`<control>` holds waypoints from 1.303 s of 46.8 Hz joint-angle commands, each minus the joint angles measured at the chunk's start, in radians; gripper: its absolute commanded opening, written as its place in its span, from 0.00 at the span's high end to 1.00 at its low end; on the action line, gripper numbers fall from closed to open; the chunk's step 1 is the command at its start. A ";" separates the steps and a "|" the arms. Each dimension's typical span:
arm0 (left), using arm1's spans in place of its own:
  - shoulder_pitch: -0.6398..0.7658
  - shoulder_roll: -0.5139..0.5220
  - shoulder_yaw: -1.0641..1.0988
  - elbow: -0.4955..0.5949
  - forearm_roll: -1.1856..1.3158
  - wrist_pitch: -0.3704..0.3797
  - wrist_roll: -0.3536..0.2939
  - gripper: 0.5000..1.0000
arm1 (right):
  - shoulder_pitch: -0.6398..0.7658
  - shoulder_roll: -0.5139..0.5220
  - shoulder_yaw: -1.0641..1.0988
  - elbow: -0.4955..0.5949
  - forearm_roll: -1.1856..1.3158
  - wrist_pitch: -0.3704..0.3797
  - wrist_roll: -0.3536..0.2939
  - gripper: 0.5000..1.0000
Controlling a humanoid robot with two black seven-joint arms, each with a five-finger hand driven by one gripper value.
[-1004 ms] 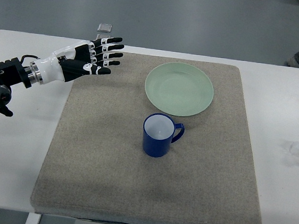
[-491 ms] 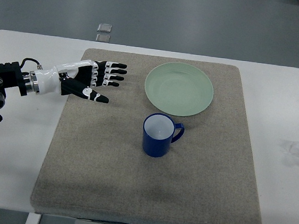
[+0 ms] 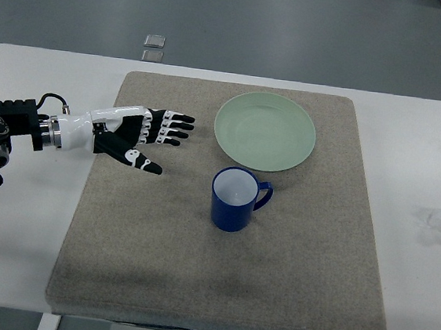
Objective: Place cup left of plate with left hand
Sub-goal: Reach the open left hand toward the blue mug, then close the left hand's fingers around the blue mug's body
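A blue cup (image 3: pixel 235 199) with a white inside stands upright on the grey mat (image 3: pixel 215 290), its handle pointing right. It sits just below the pale green plate (image 3: pixel 264 131), which lies at the mat's upper middle. My left hand (image 3: pixel 156 138) reaches in from the left edge, fingers spread and holding nothing. It hovers over the mat's left part, well to the left of the cup and a bit higher in the picture. The right arm is out of view.
The mat lies on a white table (image 3: pixel 415 264). Two small grey squares (image 3: pixel 153 47) sit on the floor beyond the table's far edge. A faint smudge (image 3: pixel 436 219) marks the table at right.
My left hand has dropped lower in the picture and moved right, toward the cup, with its fingers still spread. Cup and plate have not moved.
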 commanded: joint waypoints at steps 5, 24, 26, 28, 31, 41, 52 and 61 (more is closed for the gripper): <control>0.006 -0.004 -0.001 -0.031 0.000 0.000 0.000 0.01 | 0.000 0.000 0.000 0.000 0.000 0.000 -0.001 0.14; 0.017 -0.058 0.001 -0.069 0.029 0.000 0.003 0.01 | 0.000 0.000 0.000 0.000 0.000 0.000 -0.001 0.14; 0.023 -0.070 0.001 -0.068 0.038 0.000 0.003 0.01 | 0.000 0.000 0.000 0.000 0.000 0.000 0.001 0.14; 0.028 -0.081 0.001 -0.068 0.046 0.000 0.003 0.01 | 0.000 0.000 0.000 0.000 0.000 0.000 -0.001 0.14; 0.031 -0.090 0.001 -0.068 0.052 0.000 0.003 0.01 | 0.000 0.000 0.000 0.000 0.000 0.000 -0.001 0.14; 0.032 -0.127 0.001 -0.068 0.052 0.000 0.003 0.01 | 0.000 0.000 0.000 0.000 0.000 0.000 -0.001 0.14; 0.032 -0.156 0.000 -0.059 0.060 0.000 0.006 0.01 | 0.000 0.000 0.000 0.000 0.000 0.000 -0.001 0.14; 0.038 -0.187 0.001 -0.028 0.064 0.000 0.006 0.01 | 0.000 0.000 0.000 0.000 0.000 0.000 -0.001 0.14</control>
